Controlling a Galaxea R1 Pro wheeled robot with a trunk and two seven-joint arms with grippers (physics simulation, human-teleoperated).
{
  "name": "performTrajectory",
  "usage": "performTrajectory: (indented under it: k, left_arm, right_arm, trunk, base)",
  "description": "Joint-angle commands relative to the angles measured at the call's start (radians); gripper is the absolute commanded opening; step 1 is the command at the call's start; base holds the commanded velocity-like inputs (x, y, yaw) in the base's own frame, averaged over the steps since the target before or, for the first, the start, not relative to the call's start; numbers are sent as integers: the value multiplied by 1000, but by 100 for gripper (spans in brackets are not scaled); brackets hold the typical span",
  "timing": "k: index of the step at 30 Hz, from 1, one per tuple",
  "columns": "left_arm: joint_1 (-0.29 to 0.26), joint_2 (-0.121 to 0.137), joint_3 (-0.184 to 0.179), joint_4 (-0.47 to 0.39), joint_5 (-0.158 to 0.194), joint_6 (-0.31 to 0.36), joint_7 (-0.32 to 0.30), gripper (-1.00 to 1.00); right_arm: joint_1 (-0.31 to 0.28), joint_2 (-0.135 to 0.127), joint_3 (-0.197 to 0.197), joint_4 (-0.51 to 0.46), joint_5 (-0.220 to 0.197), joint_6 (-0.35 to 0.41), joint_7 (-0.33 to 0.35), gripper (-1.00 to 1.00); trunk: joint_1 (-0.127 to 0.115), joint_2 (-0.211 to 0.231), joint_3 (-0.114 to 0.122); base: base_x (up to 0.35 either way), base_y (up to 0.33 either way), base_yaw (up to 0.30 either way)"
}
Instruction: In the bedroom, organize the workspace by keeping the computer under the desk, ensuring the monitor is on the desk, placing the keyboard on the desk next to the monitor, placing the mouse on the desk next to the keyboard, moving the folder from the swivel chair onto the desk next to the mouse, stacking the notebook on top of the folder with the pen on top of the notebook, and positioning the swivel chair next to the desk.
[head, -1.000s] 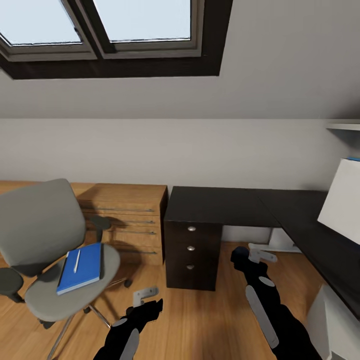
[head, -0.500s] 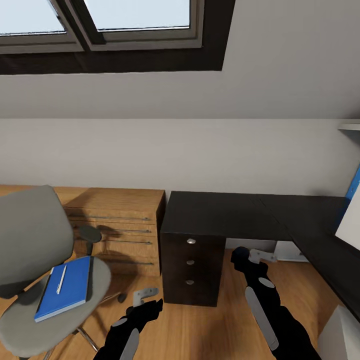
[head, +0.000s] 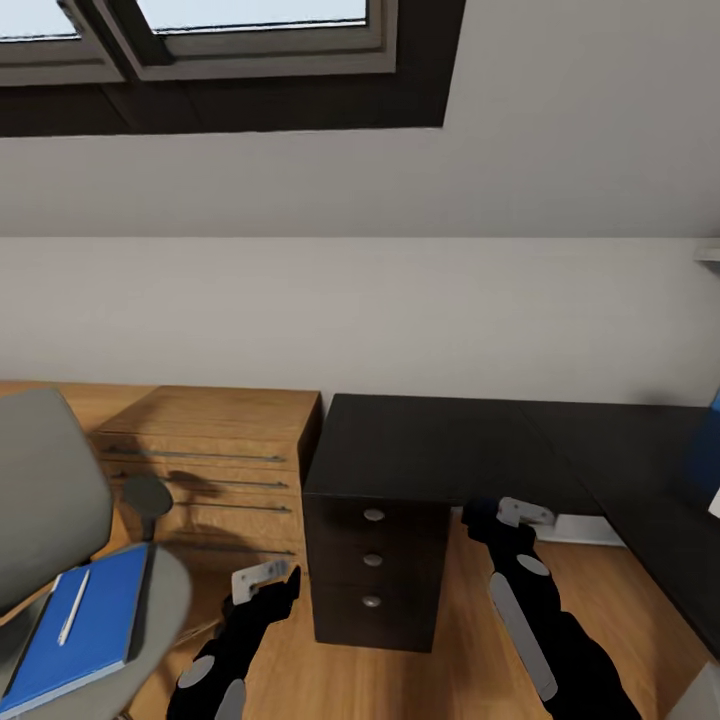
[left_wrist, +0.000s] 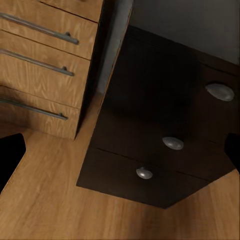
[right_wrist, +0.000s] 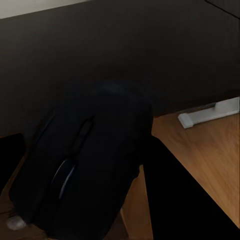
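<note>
Right up close, the right gripper (head: 480, 517) is clamped on the mouse (right_wrist: 82, 165), black and rounded between the fingers, held over the wood floor (head: 450, 670) just short of the desk (head: 440, 440). The left gripper (head: 268, 583) hangs with jaws spread, nothing in them, facing the desk's drawer unit (left_wrist: 165, 145). At far left, the blue folder (head: 85, 630) lies on the swivel chair (head: 40, 500) seat, the white pen (head: 73, 620) on top. Behind, the wooden dresser (head: 215, 450) sits beside the desk, under the skylight (head: 250, 40).

Both arms reach forward and low, the left gripper (head: 268, 580) with jaws parted, the right gripper (head: 500, 516) clasping the mouse (right_wrist: 80, 165).
</note>
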Motion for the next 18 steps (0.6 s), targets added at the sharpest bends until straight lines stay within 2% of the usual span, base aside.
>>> performTrajectory:
  k: [1, 11, 14, 18]
  left_arm:
    - [3, 2, -2, -8, 11, 3, 7, 100]
    - [14, 7, -3, -24, 11, 11, 10, 100]
    - [14, 4, -4, -10, 10, 12, 12, 100]
    - [14, 5, -4, -4, 10, 11, 14, 100]
  right_arm:
    - [-1, -1, 3, -1, -11, 1, -11, -100]
    - [-1, -1, 4, -3, -11, 1, -12, -100]
    - [-1, -1, 4, -3, -11, 1, -12, -100]
    - [-1, -1, 5, -2, -11, 1, -12, -100]
  trunk:
    - [1, -1, -1]
    - [1, -1, -1]
    - [1, -1, -1]
    - [1, -1, -1]
  base:
    - [327, -19, 0]
    - [327, -88, 4]
    - [320, -154, 150]
    - [144, -83, 254]
